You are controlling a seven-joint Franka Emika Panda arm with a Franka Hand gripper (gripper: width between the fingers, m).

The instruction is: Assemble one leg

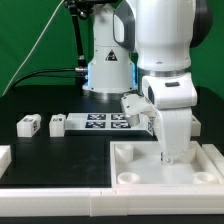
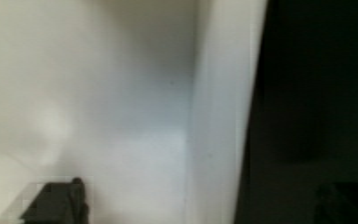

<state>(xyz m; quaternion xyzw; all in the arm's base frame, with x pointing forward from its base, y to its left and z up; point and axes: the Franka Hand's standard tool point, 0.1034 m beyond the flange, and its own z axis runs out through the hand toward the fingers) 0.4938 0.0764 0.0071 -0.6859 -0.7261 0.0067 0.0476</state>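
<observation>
Two legs, small white blocks with black-and-white markers, lie on the black table at the exterior view's left. The large white square panel with round corner sockets lies at the front right. My gripper is lowered onto the panel's far side. In the wrist view the panel's blurred white surface fills the picture very close, with dark table beside it. The gripper straddles the panel's edge, its dark fingertips far apart. It holds no leg.
The marker board lies just right of the two legs. A white tilted piece shows beside the arm; I cannot tell what it is. White rails border the front and left. The robot base stands behind.
</observation>
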